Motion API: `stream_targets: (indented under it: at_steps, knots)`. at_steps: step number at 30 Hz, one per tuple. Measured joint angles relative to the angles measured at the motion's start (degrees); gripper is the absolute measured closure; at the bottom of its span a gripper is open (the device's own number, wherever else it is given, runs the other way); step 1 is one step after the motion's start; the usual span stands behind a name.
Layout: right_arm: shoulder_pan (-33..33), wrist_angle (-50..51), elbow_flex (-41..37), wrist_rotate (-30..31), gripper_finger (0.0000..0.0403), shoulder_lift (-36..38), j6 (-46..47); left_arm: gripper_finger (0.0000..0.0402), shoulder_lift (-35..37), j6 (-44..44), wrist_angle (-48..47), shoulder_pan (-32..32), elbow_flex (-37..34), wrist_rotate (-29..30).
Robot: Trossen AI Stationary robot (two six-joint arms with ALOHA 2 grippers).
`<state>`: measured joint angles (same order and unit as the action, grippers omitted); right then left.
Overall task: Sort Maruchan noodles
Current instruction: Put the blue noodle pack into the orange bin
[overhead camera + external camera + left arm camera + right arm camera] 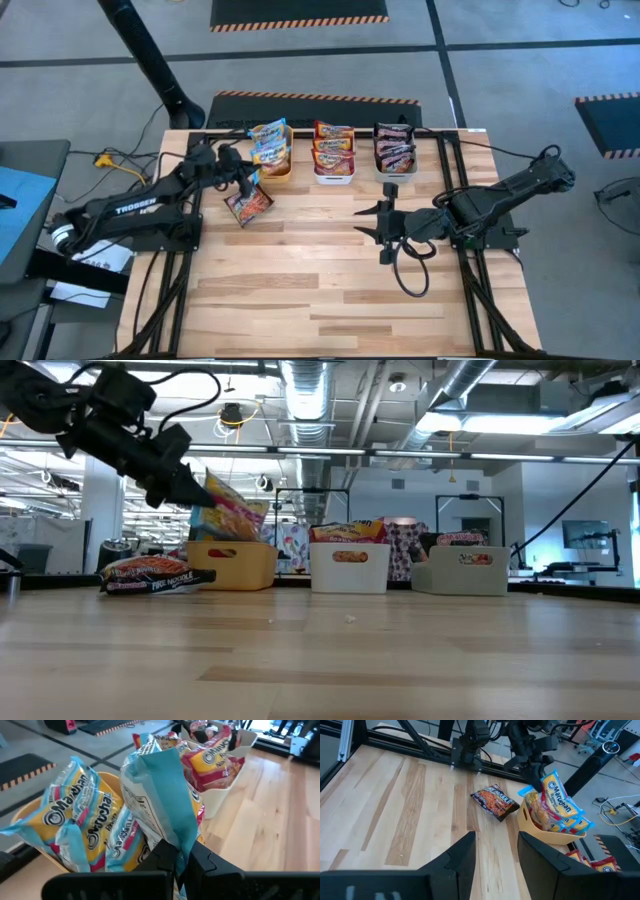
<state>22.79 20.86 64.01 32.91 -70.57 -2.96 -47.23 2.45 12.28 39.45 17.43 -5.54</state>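
Yellow-and-blue packet [262, 163] pinched in left hand [246, 172], above orange bin [280, 172]; dark packet [248, 205] flat on tabletop [300, 280] beside it. White bin [333, 176] holds red-orange packets, grey bin [397, 172] dark ones.
Low view: held packet raised over bin.
Right wrist view: right hand [496, 852] open, empty, mid-tabletop.

Left gripper [190, 490] clamped — right gripper [383, 222] agape
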Motion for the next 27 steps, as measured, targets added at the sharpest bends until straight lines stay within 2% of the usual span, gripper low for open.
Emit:
stream_targets:
  at_steps: [7, 15, 27]
  knots:
    - [0.0, 0.1, 0.0, 0.0, 0.0235, 0.0, 0.0, 0.0401, -4.8, -0.1, 1.6, 0.9, 0.0, 0.2]
    - [0.0, 0.1, 0.0, -0.1, 0.0235, 0.0, 0.1, 0.0394, -8.6, -0.4, 3.2, 0.8, 0.1, 3.9]
    - [0.0, 0.3, 0.0, -0.2, 0.0235, 0.0, 2.4, 0.0287, -7.8, 3.4, 4.0, 0.9, 0.1, 6.5]
